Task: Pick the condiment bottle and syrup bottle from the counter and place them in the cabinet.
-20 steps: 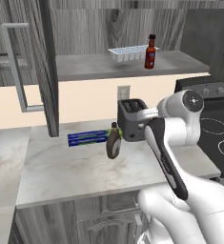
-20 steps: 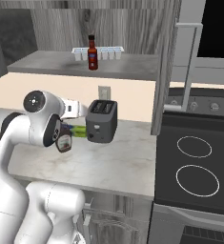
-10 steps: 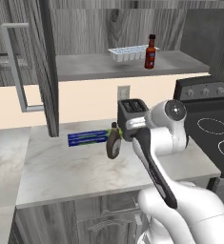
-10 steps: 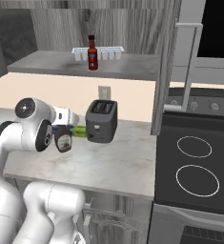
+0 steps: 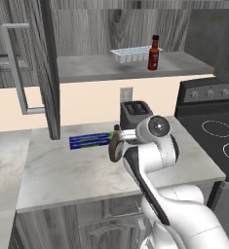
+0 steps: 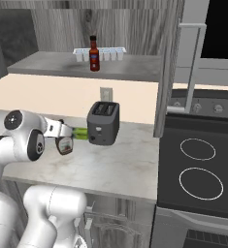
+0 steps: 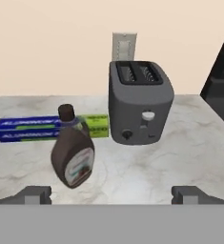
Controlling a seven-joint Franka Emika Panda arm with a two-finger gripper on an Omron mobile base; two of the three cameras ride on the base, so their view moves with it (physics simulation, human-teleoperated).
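1. I see my jaws [image 7: 111, 194] standing wide with nothing between them, the two tips low at either side of the hand view.
2. The syrup bottle [image 7: 73, 151] stands on the bench [image 5: 77, 175], ahead of the jaws and clear of them.
3. Just behind it lies a blue and green box [image 7: 46, 127]; a grey toaster [image 7: 139, 102] stands beside it, near the stove [image 6: 198, 169].
4. The condiment bottle [image 5: 154, 53] stands upright on the cabinet [image 5: 47, 68] shelf, next to a pale ice tray [image 5: 130, 53].

brown syrup bottle [image 7: 73, 158], red condiment bottle [image 5: 154, 53], grey toaster [image 7: 139, 102]
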